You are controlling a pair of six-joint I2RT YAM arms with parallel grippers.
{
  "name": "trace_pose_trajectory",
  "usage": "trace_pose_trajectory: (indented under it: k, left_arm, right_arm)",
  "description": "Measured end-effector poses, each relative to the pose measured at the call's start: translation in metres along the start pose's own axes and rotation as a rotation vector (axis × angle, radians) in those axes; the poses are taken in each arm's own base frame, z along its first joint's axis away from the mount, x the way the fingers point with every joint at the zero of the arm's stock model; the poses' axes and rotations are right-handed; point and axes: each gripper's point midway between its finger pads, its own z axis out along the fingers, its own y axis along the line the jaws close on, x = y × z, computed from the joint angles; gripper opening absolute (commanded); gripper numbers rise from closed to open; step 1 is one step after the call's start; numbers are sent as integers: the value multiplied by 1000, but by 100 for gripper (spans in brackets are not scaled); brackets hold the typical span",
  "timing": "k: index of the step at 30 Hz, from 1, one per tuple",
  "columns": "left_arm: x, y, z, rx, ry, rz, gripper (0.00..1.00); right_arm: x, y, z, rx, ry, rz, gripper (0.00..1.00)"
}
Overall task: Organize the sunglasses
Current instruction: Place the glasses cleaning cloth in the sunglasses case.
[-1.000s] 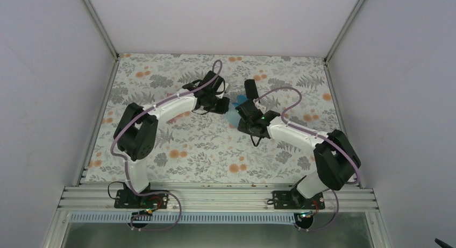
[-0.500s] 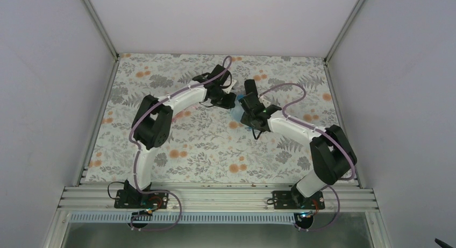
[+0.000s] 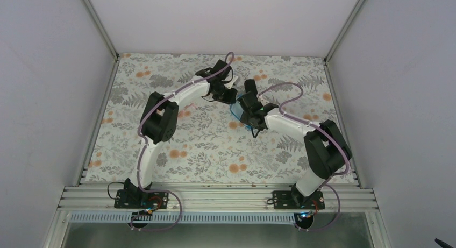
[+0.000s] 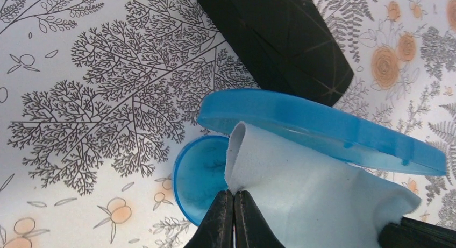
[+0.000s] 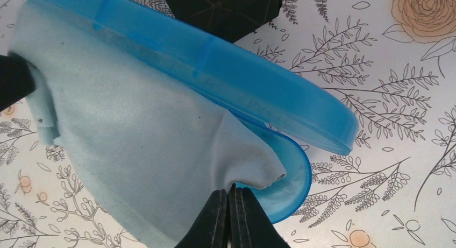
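The sunglasses are hidden in every view. A glossy blue case point(image 4: 200, 175) lies open, its lid point(image 4: 322, 127) raised. A light blue cloth point(image 4: 317, 197) is draped over the case's base. My left gripper point(image 4: 234, 192) is shut on one folded edge of the cloth. At the case's opposite end, my right gripper point(image 5: 230, 190) is shut on another corner of the cloth point(image 5: 134, 135), above the base point(image 5: 287, 186) and under the lid point(image 5: 226, 70). In the top view both grippers, left point(image 3: 228, 95) and right point(image 3: 243, 106), meet over the case point(image 3: 235, 111) at the table's back centre.
A black faceted box point(image 4: 274, 33) lies just behind the case's lid, also at the top of the right wrist view point(image 5: 220, 6). The floral table cover point(image 3: 204, 146) is walled by white panels on three sides.
Both arms have reached farther toward the back centre, and the two grippers have drawn closer together over the blue case. Both stay shut.
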Motion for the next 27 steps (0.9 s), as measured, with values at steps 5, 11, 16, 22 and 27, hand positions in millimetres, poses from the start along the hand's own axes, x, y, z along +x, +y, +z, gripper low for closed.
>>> trace_pose_trajectory:
  k: [5,11,16,22,27]
  left_arm:
    - [4,8,11,-8,32,-10,2]
    - [8,11,16,-13,55,-19,2]
    - [9,12,18,-15,61,-21,2]
    - [13,15,25,-19,79,-28,2]
    - [12,16,27,-20,84,-30,3]
  right_arm:
    - [1,-2,6,14,7,0,4]
    - [4,-6,17,41,21,-2,4]
    - [5,-7,19,47,25,-4,4]
    - [8,-7,23,53,34,-6,4]
    - [11,-9,27,63,45,-10,4]
